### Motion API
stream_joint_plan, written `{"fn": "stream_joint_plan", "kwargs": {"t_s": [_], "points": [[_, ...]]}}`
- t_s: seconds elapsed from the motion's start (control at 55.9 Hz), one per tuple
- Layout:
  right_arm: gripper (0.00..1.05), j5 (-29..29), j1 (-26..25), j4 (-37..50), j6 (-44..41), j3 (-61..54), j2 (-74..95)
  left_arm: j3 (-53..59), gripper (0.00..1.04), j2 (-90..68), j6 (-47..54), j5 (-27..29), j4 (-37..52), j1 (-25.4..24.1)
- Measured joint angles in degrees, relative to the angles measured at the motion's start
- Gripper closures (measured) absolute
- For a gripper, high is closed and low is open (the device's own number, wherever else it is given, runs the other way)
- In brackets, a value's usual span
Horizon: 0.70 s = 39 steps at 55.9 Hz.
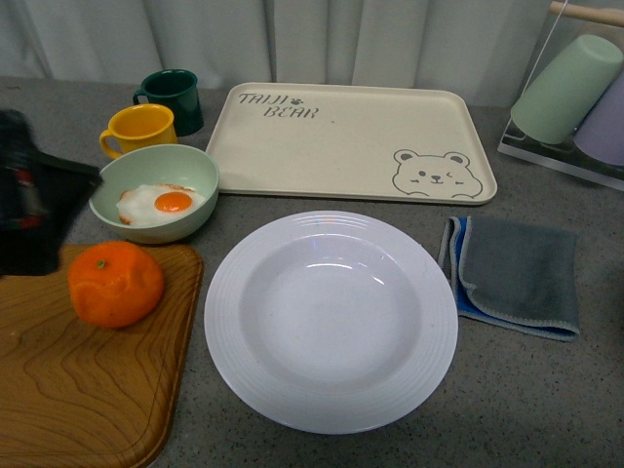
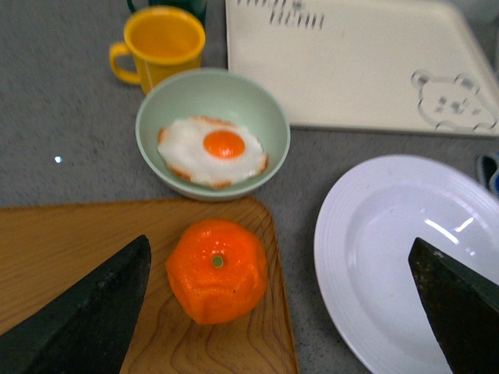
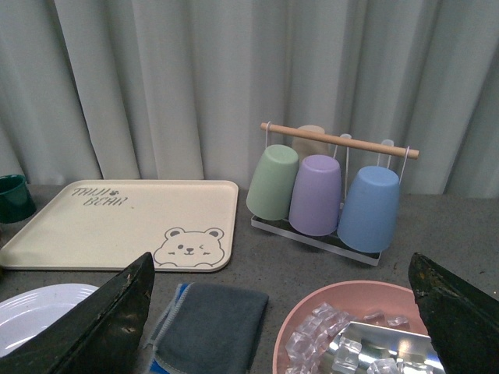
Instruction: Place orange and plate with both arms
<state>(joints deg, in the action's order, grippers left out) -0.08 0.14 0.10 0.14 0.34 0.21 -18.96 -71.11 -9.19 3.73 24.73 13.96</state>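
Cream tray [image 1: 351, 136] at the back of the grey table [image 1: 546, 400] carries the only writing in view: dark letters in its far left corner that seem to read "TAIJI BEAR", with a small paw print beside them. A winking bear face is drawn in its near right corner.

In front of the tray lies the plate [image 1: 331, 409], white, empty and flat on the table. To its left the orange [image 1: 116, 283] sits stem-dot up on a wooden board [image 1: 88, 390], near the board's far edge. A strip of table separates board and plate.

Just behind the orange stands a pale green bowl [image 1: 200, 171] holding a fried egg [image 1: 161, 205]. Behind that are a yellow mug [image 1: 141, 127] and a dark green mug [image 1: 174, 97]. A folded grey cloth [image 1: 517, 273] with a blue edge lies right of the plate.

In the right wrist view, a rack [image 3: 343, 142] with a wooden rod holds green, purple and blue cups [image 3: 316, 195] upside down. A pink bowl [image 3: 312, 312] of clear ice-like pieces sits nearer.

The left gripper [image 2: 278, 243] hangs over the orange with its fingers spread wide, holding nothing. The right gripper [image 3: 281, 259] is likewise spread wide and empty.
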Motion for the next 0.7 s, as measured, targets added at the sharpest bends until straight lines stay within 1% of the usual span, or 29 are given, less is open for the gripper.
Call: {"fn": "stream_joint_plan", "kwargs": {"t_s": [0.143,0.286,0.322,0.697], "points": [[0.09,0.0,0.0,0.0,0.0,0.0,0.0,-7.3,0.07,-14.7,-1.7,-1.1,-2.7,-0.1],[0.09,0.0,0.0,0.0,0.0,0.0,0.0,-12.8,0.07,-23.1,-3.2,-2.2,-6.0,-0.5],[0.09,0.0,0.0,0.0,0.0,0.0,0.0,-13.7,0.07,-24.6,-3.0,-1.1,-6.4,-0.7],[0.09,0.0,0.0,0.0,0.0,0.0,0.0,-17.2,0.07,-31.8,-3.5,-1.4,-10.1,-2.4]]}}
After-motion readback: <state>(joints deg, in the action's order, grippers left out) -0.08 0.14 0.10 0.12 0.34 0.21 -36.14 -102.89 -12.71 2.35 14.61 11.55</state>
